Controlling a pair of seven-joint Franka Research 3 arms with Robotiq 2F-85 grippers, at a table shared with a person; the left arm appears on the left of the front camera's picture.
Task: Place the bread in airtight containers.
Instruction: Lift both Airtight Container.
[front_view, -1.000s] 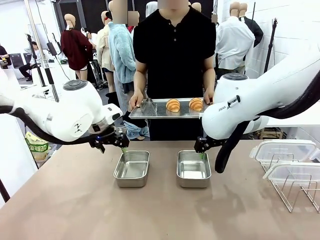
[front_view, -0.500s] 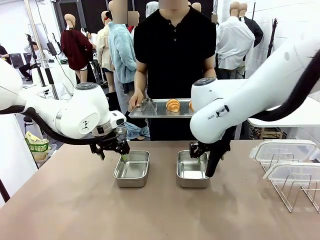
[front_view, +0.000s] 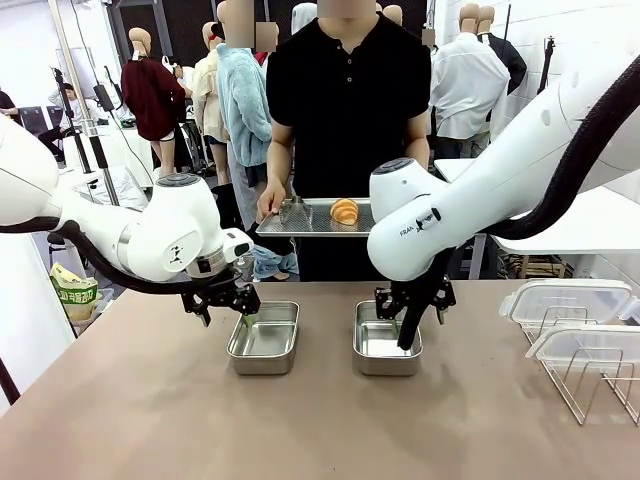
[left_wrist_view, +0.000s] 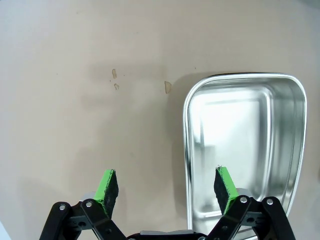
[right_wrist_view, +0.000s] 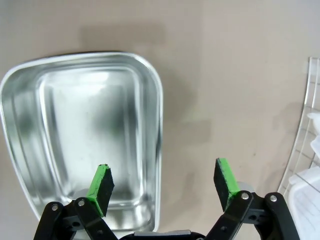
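Both spread: left gripper (left_wrist_view: 165, 171) straddles left container (left_wrist_view: 250, 130) rim; right gripper (right_wrist_view: 161, 165) straddles right container (right_wrist_view: 85, 115) rim.

The table (front_view: 150, 420) has a matte brown-beige top. At its far side stands a person (front_view: 350, 90) in a black short-sleeved shirt. In front of this person, at waist height, is a flat perforated metal tray (front_view: 300, 225) – it is level and lies just beyond the far edge of the table. On the right part of the table, near the edge, sits a wire rack (front_view: 585, 390) of thin metal rods. At the far left, beyond the table and lower, is a bag with green print (front_view: 75, 295). The left wrist view shows a few small pale spots (left_wrist_view: 167, 87) on the table top – what they are I cannot tell.
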